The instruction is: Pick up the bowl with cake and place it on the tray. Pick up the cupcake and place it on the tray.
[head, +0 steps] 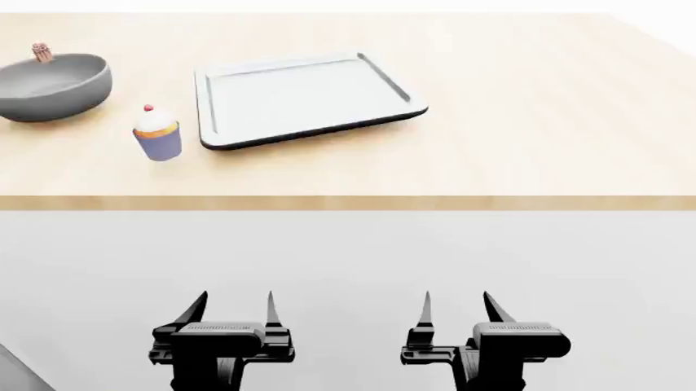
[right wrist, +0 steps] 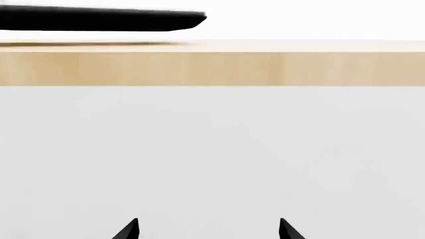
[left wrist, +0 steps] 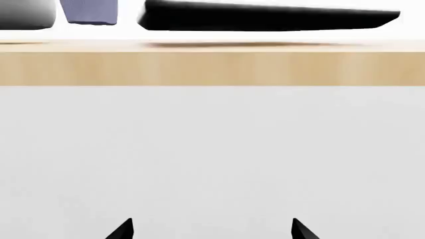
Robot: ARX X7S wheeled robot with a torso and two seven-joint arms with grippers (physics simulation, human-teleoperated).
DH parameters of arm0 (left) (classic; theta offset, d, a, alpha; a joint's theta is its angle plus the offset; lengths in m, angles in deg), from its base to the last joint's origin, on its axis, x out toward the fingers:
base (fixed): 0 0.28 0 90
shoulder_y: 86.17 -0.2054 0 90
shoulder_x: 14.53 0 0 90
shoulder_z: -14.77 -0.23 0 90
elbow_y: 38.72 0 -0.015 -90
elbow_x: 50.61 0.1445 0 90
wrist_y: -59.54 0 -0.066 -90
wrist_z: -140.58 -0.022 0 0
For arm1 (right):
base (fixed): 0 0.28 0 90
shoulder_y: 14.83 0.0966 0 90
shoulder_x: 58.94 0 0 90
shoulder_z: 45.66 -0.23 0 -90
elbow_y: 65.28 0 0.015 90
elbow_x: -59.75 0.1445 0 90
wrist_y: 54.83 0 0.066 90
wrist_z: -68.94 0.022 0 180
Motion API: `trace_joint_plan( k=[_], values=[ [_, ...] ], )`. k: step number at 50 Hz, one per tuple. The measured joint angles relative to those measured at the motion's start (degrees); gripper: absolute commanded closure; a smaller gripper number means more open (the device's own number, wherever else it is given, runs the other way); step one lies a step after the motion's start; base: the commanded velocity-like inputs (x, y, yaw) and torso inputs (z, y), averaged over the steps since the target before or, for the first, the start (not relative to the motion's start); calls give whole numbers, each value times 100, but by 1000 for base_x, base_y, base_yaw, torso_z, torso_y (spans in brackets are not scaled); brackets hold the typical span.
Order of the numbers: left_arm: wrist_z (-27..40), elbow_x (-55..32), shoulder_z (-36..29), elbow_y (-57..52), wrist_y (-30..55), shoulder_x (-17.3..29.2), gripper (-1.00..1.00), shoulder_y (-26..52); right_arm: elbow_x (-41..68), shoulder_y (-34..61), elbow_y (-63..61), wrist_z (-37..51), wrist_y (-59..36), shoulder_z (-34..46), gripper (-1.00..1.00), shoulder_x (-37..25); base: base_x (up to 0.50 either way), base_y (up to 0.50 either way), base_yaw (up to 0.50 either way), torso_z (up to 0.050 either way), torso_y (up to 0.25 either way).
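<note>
On table (head: pixel 522 122): tray (head: pixel 305 98), long axis sideways

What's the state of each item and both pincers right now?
bowl with cake: upright on the table, untouched
cake: at the bowl's far rim
cupcake: upright on the table, between bowl and tray
tray: flat on the table, nothing on it
left pincer: open, empty, short of the table
right pincer: open, empty, short of the table
</note>
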Motion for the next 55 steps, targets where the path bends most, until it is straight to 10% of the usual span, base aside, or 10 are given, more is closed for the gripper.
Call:
trace_joint_plan(
  k=[16,37,55],
  values=[
    [279,-70,-241,-488,491,211,-100,-51,331,73,-105,187,-200,154,-100,-191,0,0,0,0,0],
    [623,-360,-350,-4347,6517,261,-100,2412,1172,1817,-2672,640,-4156,-122,-100,-740,0,0,0,0,0],
    [4806,-6178,534,-3517,8435,1719,-100,5709,4055,4693,-4080,2207,-8030,-943,-100,-1568,229,0,0,0,0]
  ],
)
